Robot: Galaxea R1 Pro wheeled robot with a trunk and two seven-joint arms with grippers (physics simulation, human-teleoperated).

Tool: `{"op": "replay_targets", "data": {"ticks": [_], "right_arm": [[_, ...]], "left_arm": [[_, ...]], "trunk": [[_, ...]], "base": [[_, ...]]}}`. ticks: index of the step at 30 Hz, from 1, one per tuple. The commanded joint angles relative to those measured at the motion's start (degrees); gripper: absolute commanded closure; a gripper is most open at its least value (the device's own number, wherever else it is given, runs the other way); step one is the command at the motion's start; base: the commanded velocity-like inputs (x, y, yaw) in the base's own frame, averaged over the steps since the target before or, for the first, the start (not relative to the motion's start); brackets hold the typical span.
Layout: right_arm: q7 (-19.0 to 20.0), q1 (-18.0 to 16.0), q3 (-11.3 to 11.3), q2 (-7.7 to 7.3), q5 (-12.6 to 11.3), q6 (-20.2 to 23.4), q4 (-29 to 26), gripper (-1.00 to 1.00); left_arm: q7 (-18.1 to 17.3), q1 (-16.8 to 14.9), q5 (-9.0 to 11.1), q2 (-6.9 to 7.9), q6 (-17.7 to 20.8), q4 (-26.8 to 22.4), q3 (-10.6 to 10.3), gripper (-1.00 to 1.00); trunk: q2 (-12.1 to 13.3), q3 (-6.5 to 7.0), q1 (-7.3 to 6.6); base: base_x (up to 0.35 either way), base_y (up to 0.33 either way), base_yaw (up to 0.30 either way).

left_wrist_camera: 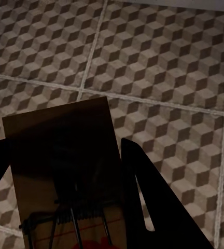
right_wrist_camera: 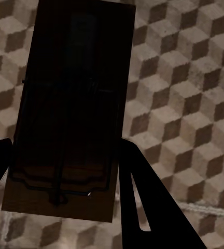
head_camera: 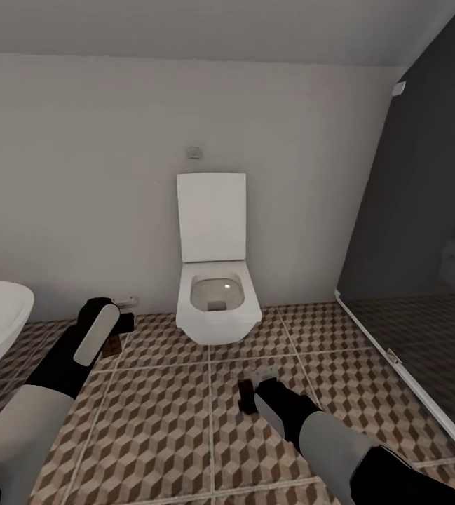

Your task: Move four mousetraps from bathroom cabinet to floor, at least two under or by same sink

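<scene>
Holding one mousetrap in each gripper above the bathroom floor (head_camera: pixel 164 421), toilet (head_camera: pixel 216 308) ahead.
Head view: left gripper (head_camera: pixel 118 330) and right gripper (head_camera: pixel 252 396) are mostly hidden by their arms, traps barely discernible. Left wrist view: mousetrap (left_wrist_camera: pixel 65 171) is clamped between dark fingers (left_wrist_camera: pixel 153 207), near end cut off. Right wrist view: second mousetrap (right_wrist_camera: pixel 70 114), shadowed, is pinched between fingers (right_wrist_camera: pixel 143 202) over tiles.

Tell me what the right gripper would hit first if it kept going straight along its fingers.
Most likely the bathroom floor: the right gripper, clamping a mousetrap, points down at bare patterned tile, with nothing else in line. The board's far end would probably touch first; depth is unclear.
</scene>
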Motion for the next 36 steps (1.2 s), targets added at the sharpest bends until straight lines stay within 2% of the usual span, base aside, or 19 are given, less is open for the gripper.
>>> {"op": "replay_targets", "data": {"ticks": [1,11,25,36], "right_arm": [[-0.44,-0.05,0.38,0.00,-0.81,-0.30,-0.03,1.00],[-0.40,-0.05,0.63,0.00,-0.81,-2.07,0.03,1.00],[-0.37,-0.05,0.89,0.00,-0.72,-2.42,0.04,1.00],[-0.39,-0.05,2.45,0.00,-0.77,-2.43,0.72,1.00]], "left_arm": [[0.56,-0.04,0.38,0.07,0.23,-0.15,-0.18,1.00],[0.56,-0.04,0.38,0.08,0.42,-0.54,-0.18,1.00],[0.56,-0.04,0.38,0.07,0.46,-0.75,-0.18,1.00],[0.56,0.13,0.37,0.08,1.25,-1.83,-0.14,1.00]], "trunk": [[-0.03,-0.06,-0.01],[-0.03,-0.06,-0.01],[-0.03,-0.06,-0.01],[-0.03,-0.06,-0.01]], "base": [[0.007,0.000,0.000],[0.056,0.031,0.000],[0.055,0.008,0.000],[0.087,0.043,0.000]]}}
